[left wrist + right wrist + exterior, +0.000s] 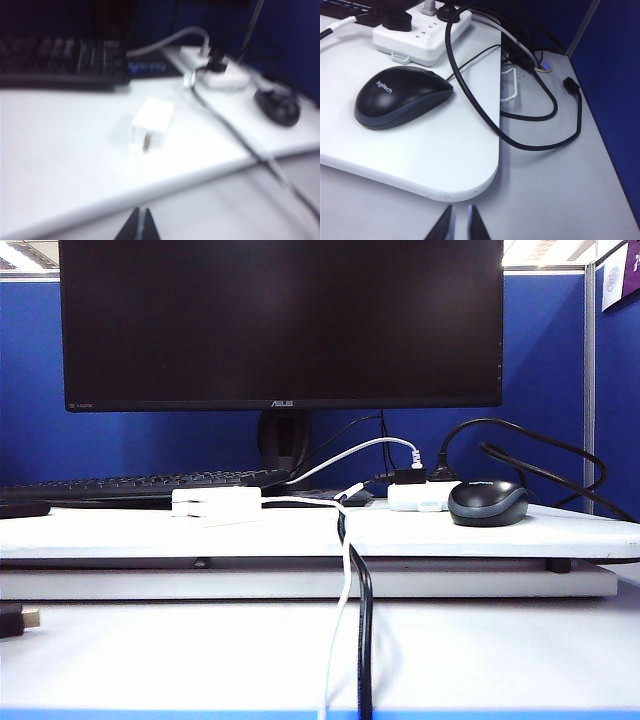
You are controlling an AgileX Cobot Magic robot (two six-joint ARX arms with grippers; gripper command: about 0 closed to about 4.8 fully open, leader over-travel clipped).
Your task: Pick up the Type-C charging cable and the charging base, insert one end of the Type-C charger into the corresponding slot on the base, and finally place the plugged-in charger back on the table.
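The charging base (216, 505) is a small white block. It lies on the raised white board of the table (120, 535), at about 9 o'clock from the middle of the exterior view, just in front of the black keyboard (130, 483). In the left wrist view the charging base (151, 124) looks blurry, but a small dark slot shows on its near face.

The Type-C charging cable (343, 585) is thin and white. It runs from the base along the board, then drops over the front edge toward 6 o'clock. A thick black cable (365, 625) hangs right beside it. A small white plug end (350, 491) lies on the board near 12 o'clock of that drop.

At 3 o'clock from the base sits a white power strip (420, 496) with black plugs in it. A black mouse (488, 503) rests just to its right. A big dark monitor (280, 320) stands behind everything.

The left gripper (139, 226) hangs over the lower table, near the base but not touching it. Its two dark tips are pressed together and hold nothing.

The right gripper (458, 225) hangs over the lower table, close to the rounded corner of the board where the mouse (400, 96) sits. Its tips stand a little apart with a thin gap between them, and nothing is in that gap. A loop of black cable (540, 117) lies on the table at about 2 o'clock from it.
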